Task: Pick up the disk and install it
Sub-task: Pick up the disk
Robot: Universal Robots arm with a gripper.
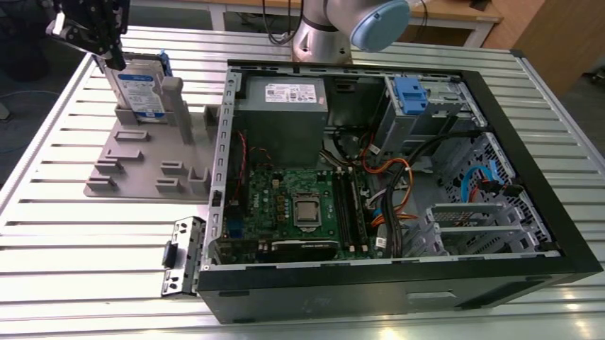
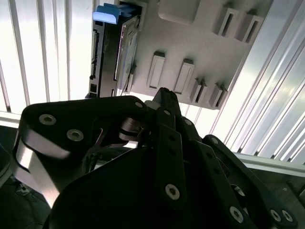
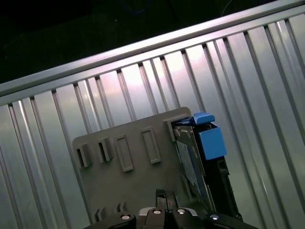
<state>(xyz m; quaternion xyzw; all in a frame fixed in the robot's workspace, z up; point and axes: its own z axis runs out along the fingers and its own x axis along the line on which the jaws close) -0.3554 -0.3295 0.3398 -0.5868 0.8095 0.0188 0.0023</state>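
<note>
Black gripper [image 1: 112,61] hangs at the far corner of the table [image 1: 95,241], on the exterior view's left, its tip right at the top edge of the disk [image 1: 142,85]. It is closed, but I cannot tell whether it touches the disk. In the second wrist view the gripper [image 2: 164,93] points down over the holder [image 2: 200,52], with the disk [image 2: 125,52] just beside its line.

The disk stands upright on edge in a slot at one end of the grey holder [image 1: 132,166], label facing the exterior camera, with a blue rail [image 1: 163,62] along its far side. In the first wrist view the disk [image 3: 190,162] sits at the holder's [image 3: 128,181] edge, its blue rail [image 3: 209,140] on top.

Beside the holder, on the exterior view's right, lies an open computer case [image 1: 557,234]. Inside are a grey box [image 1: 283,120], a green board [image 1: 302,205] and a metal cage [image 1: 426,117] with a blue tab [image 1: 409,92]. The arm's base [image 1: 321,35] stands behind the case.
</note>
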